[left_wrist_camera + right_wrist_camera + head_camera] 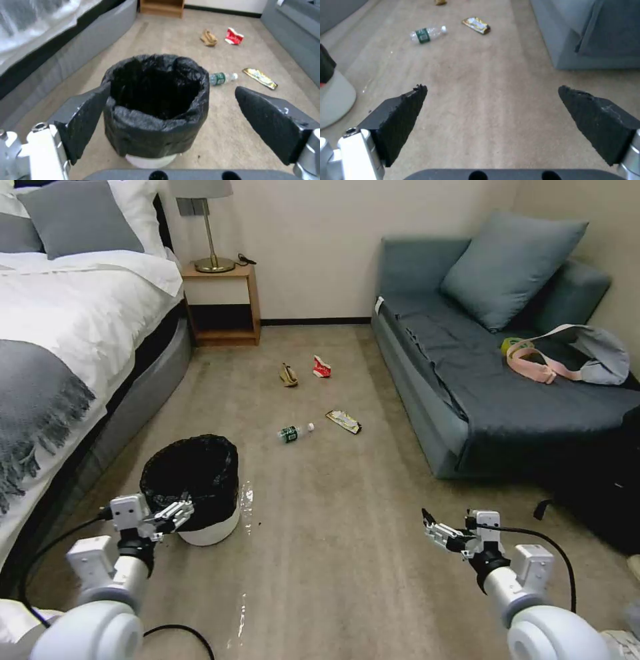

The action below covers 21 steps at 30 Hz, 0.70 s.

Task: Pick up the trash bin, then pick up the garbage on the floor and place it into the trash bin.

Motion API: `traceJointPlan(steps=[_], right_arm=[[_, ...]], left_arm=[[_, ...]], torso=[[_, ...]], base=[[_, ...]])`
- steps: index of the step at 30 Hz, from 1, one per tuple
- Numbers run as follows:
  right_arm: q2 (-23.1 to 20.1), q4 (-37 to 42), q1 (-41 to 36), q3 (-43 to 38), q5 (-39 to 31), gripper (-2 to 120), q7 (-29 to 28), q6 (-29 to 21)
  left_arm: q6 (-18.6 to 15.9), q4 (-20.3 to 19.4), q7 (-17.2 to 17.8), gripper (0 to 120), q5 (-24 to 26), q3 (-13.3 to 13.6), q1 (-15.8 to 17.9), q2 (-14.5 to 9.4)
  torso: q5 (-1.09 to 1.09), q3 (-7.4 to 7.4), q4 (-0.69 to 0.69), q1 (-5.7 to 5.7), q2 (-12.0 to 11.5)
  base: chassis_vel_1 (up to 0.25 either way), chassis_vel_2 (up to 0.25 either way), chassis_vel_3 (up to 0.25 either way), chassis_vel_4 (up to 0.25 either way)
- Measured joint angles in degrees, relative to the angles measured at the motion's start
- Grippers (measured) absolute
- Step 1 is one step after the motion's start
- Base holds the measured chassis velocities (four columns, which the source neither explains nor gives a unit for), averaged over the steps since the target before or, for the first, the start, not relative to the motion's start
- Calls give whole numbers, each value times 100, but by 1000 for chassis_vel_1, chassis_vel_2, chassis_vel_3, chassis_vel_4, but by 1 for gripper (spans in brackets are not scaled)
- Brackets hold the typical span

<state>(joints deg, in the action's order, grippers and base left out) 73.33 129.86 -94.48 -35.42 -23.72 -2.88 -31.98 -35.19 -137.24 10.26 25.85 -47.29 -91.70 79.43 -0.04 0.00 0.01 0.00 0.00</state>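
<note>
You have two grippers low in front of you. Your left gripper (179, 511) hangs at the near rim of the trash bin (208, 530), its jaws spread wide; from the left wrist one black pad (87, 117) sits just beside the bin's bagged wall and the other stands well apart from it, so nothing is held. Your right gripper (433, 530) hovers over bare floor well to the right of the bin, jaws also wide and holding nothing.

There is one trash bin: white, round, lined with a wrinkly black bag (156, 130), standing upright on the floor (333, 553) close to the bed (73, 333). A small wet-looking shine lies on the floor just beside the bin.

Beyond the bin you can count four pieces of garbage, all lying on the floor and apart from each other. Nearest the bin is one clear bottle with a green label (293, 433), on its side. Just right of it lies one yellow-black snack wrapper (343, 421). Farther from the bin are one tan paper scrap (289, 375) and, beside it, one red-white carton scrap (321, 368).

The floor is beige carpet. Right of the bin stands one grey-blue sofa (480, 400) with one cushion (510, 267) and one bag (580, 355) on it. Beyond the bin, against the far wall, one wooden nightstand (223, 303) carries one lamp (210, 227).
</note>
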Motion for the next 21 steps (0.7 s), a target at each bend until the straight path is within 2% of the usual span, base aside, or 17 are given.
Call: traceJointPlan(steps=[1, 3, 4, 6, 13, 18, 21], right_arm=[[2, -34, -7, 18, 27, 100, 14, 40], [2, -54, -7, 26, 50, 100, 29, 69], [1, -73, -7, 27, 79, 100, 45, 98], [-8, -92, -6, 33, 109, 100, 66, 133], [-15, -132, -7, 33, 145, 100, 91, 210], [-20, -148, -34, 34, 177, 100, 97, 271], [-35, -152, -40, 27, 182, 100, 99, 304]], left_arm=[[-61, -51, 48, 100, 125, -79, 2, -9], [-80, -55, 68, 100, 151, -101, 6, -9], [-91, -54, 82, 100, 153, -108, 16, -9], [-92, -31, 89, 100, 143, -111, 32, -5], [-96, 115, 104, 100, 112, -110, 140, -45], [-185, 292, 221, 100, 273, -204, 392, -230], [-371, 502, 432, 100, 686, -357, 716, -520]], torso=[[8, 0, -1, 0, 0], [8, 0, 0, 0, 0], [0, 0, 0, 0, 0], [7, 0, -1, 0, 0], [3, 0, 0, 0, 0], [3, 0, -1, 0, 0], [4, 0, 0, 0, 0]], base=[[0, 0, 0, 0], [0, 0, 0, 0], [0, 0, 0, 0], [0, 0, 0, 0], [0, 0, 0, 0], [0, 0, 0, 0], [0, 0, 0, 0]])
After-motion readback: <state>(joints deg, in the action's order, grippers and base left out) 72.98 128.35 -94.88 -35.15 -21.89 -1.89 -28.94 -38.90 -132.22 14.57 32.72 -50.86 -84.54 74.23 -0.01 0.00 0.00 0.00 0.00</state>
